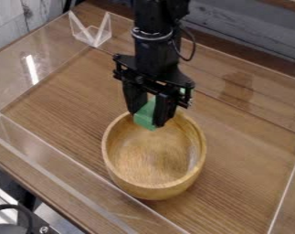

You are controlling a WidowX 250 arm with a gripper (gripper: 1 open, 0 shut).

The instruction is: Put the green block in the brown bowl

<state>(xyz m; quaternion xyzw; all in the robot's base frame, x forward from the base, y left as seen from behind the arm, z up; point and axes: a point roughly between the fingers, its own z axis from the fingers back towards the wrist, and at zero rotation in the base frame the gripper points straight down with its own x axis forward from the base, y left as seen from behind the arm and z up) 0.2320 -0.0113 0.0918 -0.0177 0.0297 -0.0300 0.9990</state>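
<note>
I had the gripper (151, 117) clamped on the block (143, 119) above the bowl (125, 181)'s far rim; best nudge toward centre before releasing.

Wood-grain tabletop (64, 101), medium brown, grain running diagonally across the view. Clear plastic walls (40, 146) enclosing the work area, edges catching white glare, strongest along the left side. Folded clear plastic stand (91, 30) at the back left, resting on the tabletop. Grey weathered planks (247, 23) behind the table, upper right. Dark area (5, 215) below the table edge at bottom left, with something black and cable-like, too dim to identify. Soft reflections on the tabletop at the right. Even, diffuse overhead light, no hard shadows.
</note>
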